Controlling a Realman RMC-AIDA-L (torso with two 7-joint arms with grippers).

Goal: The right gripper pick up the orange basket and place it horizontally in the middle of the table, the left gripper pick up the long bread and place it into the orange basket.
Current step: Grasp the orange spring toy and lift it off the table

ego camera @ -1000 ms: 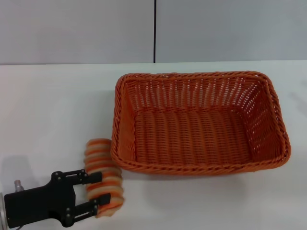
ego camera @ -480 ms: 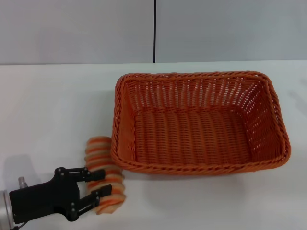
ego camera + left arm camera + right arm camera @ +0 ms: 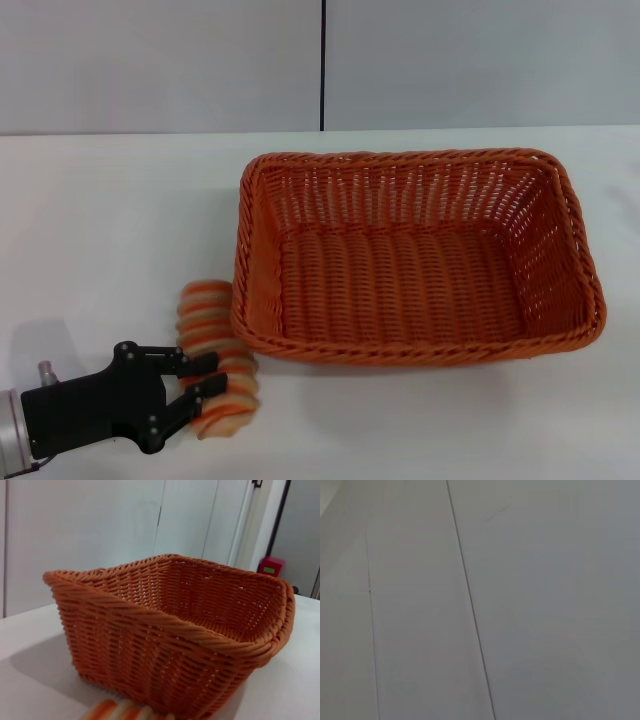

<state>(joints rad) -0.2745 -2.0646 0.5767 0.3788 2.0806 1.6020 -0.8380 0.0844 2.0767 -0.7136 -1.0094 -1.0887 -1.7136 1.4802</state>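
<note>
Left claw (image 3: 207, 385): low at the near left of the surface (image 3: 110, 230), its two short black fingers clamped across the near half of the long bread (image 3: 216, 362)
Right claw: not in view; its wrist camera shows only a plain grey wall
Long bread: lies on the surface just outside the near left corner of the orange basket (image 3: 410, 258), touching or nearly touching its wall, its far end past the fingers; in the left wrist view only its striped edge (image 3: 122, 712) shows below the basket (image 3: 170, 630)
Bread's handling: looks light and soft, likely to squash under a hard squeeze; rounded sides may let it roll or pivot
Where to hold: across the narrow width near the middle; the present grip sits toward one end, so the free end may droop
Orange basket: sits lengthwise across the middle of the surface, open side up, nothing in it
Basket's handling: stiff woven wall, probably light; the rim must be cleared on the way in
</note>
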